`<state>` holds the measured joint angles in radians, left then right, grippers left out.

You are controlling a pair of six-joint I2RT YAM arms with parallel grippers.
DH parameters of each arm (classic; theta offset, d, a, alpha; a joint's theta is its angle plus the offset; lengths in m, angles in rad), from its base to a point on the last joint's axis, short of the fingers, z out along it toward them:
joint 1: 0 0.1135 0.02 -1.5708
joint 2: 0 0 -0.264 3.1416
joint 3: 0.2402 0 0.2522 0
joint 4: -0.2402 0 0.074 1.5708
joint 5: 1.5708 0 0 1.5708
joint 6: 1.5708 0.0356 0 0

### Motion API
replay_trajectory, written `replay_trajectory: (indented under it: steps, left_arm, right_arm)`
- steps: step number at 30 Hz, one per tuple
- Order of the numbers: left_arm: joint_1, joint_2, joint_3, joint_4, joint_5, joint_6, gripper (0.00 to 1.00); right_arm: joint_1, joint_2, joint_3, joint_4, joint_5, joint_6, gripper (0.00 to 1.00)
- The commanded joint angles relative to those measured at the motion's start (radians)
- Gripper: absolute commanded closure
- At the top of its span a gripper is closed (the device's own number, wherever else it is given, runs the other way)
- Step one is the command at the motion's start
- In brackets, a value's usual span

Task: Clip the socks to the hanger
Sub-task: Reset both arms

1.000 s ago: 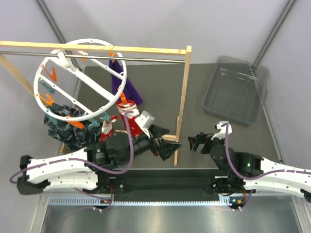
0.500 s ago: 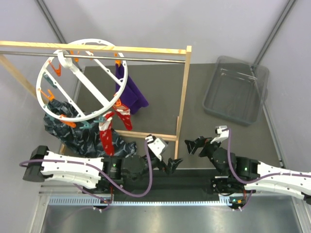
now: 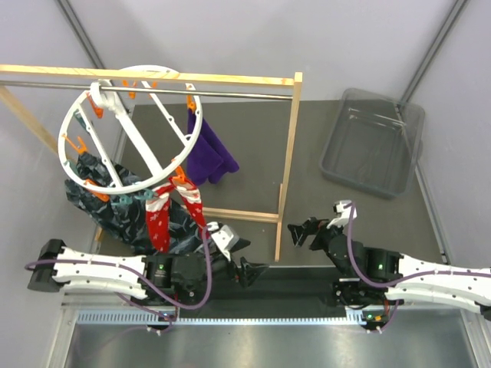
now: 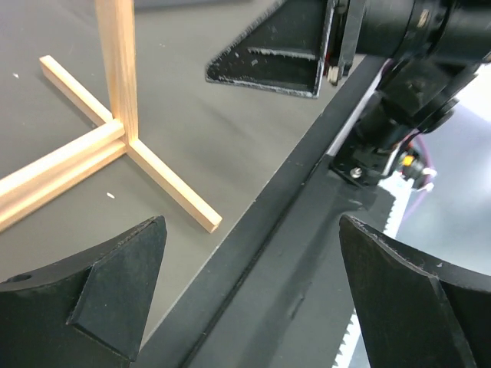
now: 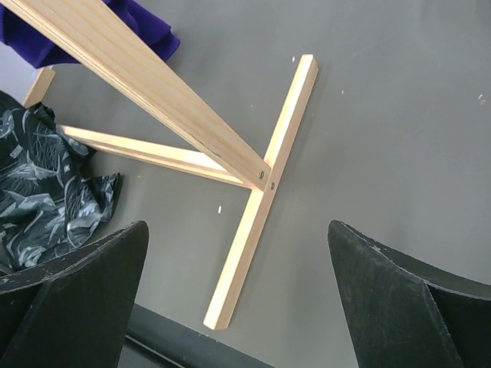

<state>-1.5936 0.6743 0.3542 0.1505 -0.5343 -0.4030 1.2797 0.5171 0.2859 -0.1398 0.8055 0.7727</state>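
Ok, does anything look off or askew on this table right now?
The round white plastic drying ring appears to hang tilted from the metal rail, its near rim dipping where two red Christmas socks dangle. A dark blue-green patterned fabric hangs clipped from it. Nothing looks spilled or broken.

Hanger point(image 3: 100, 94) — smooth white plastic; rack point(image 3: 289, 153) of pale bare wood; socks point(image 3: 157, 218) — soft cloth; table point(image 3: 253, 138) matt dark grey.
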Motion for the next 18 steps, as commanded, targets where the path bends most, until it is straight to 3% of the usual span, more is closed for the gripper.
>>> replay_trajectory:
  steps: [1,7,13,18]
  left_arm:
    - [-0.005,-0.096,-0.038,-0.008,0.019,-0.066,0.02]
    - [-0.005,-0.215,-0.144,0.0,0.008,-0.083,0.02]
    - [-0.005,-0.434,-0.248,-0.023,0.028,-0.109,0.02]
    - [-0.003,-0.659,-0.325,-0.14,0.026,-0.169,0.01]
  right_arm:
    - [-0.006,-0.023,-0.04,0.091,-0.018,0.034,0.0]
    - [-0.006,-0.14,-0.158,0.228,-0.09,-0.012,0.0]
    - [-0.006,-0.35,-0.387,0.453,-0.137,-0.027,0.0]
    - [-0.006,-0.486,-0.439,0.316,-0.083,0.033,0.0]
